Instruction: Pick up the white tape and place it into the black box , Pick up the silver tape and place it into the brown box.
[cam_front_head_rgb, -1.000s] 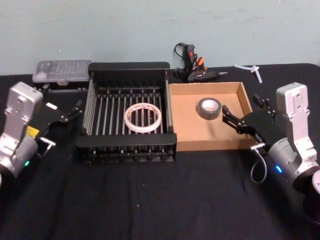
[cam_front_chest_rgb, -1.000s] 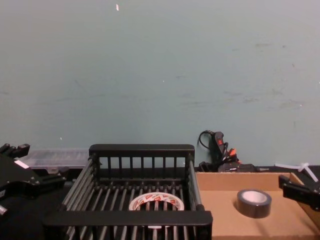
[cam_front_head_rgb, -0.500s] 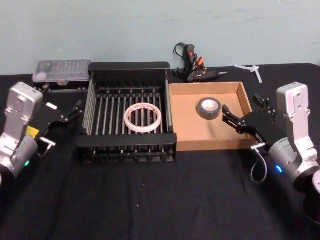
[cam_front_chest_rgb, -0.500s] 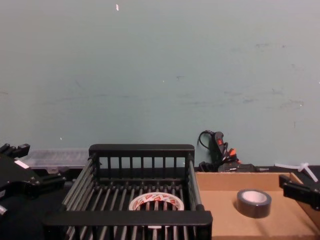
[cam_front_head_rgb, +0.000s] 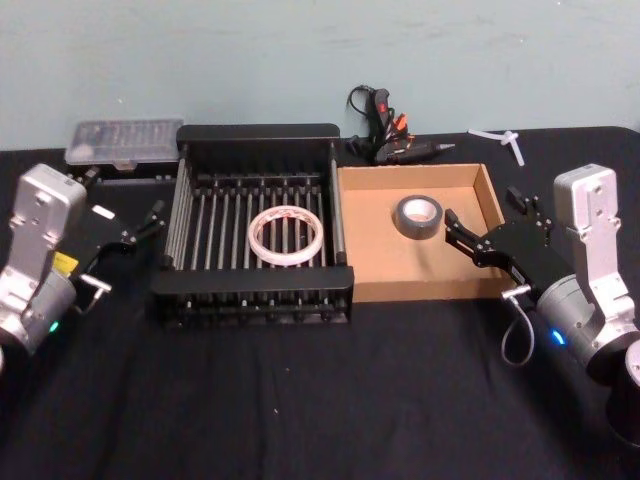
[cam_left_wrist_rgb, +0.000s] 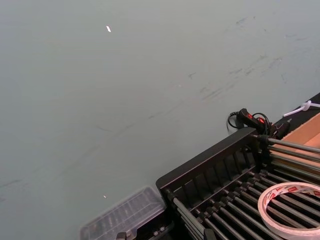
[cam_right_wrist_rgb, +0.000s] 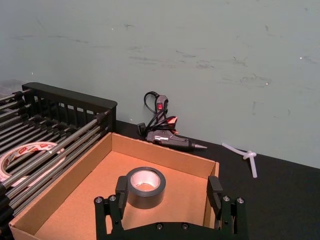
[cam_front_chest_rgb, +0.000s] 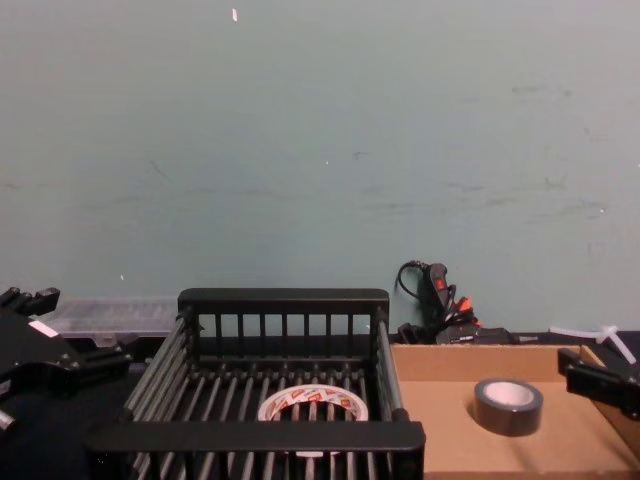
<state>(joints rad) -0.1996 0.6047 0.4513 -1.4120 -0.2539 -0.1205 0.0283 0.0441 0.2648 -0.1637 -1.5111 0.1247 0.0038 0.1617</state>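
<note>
— Where are the tapes?
— The white tape, a flat ring with red print, lies on the bars of the black box. The silver tape, small, thick and pale-cored, sits in the brown box.
— And the grippers?
— The right gripper hangs spread just beside the silver roll, touching nothing. The left gripper is beside the crate; its fingers are open.
— Anything changed?
— No, nothing has moved since a second ago.
</note>
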